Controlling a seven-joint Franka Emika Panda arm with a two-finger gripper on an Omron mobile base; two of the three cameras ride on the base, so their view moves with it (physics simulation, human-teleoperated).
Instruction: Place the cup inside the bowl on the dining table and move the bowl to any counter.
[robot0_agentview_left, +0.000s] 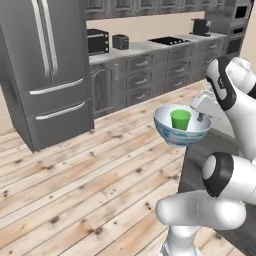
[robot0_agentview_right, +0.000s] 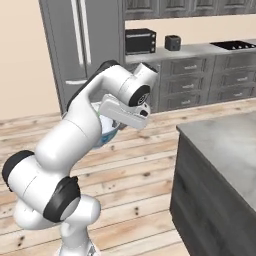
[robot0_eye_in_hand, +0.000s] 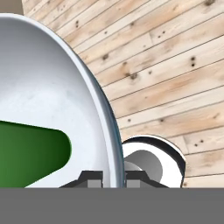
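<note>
You are carrying the bowl (robot0_agentview_left: 181, 131) in the air over the wooden floor (robot0_agentview_left: 75, 175), with the cup (robot0_agentview_left: 180, 119) standing upright inside it, so the step in hand is the haul to the counter (robot0_agentview_left: 150, 49) along the far wall. The gripper (robot0_eye_in_hand: 110, 178) pinches the bowl's rim: in the hand view one fingertip (robot0_eye_in_hand: 89, 179) sits on the white inner side of the wall and the other on the pale blue outer side, the rim running up between them. That is a one-edge hold, with the whole bowl hanging out beyond the fingers and the cup well out from them towards the bowl's middle. Keep the wrist level so the rim stays flat, because any tilt away from the fingers would slide or tip the cup towards the far lip. Drive and swing slowly, and avoid sudden stops. In the right base view the arm hides most of the bowl, so I cannot judge from there how level it hangs; the left base view suggests it is close to level. The dining table (robot0_agentview_right: 225, 145) edge lies beside the arm, so clear it before you turn. Bring the bowl over a bare stretch of counter, away from the toaster (robot0_agentview_left: 120, 41) and microwave (robot0_agentview_left: 98, 41), lower until the base rests, then part the fingers
</note>
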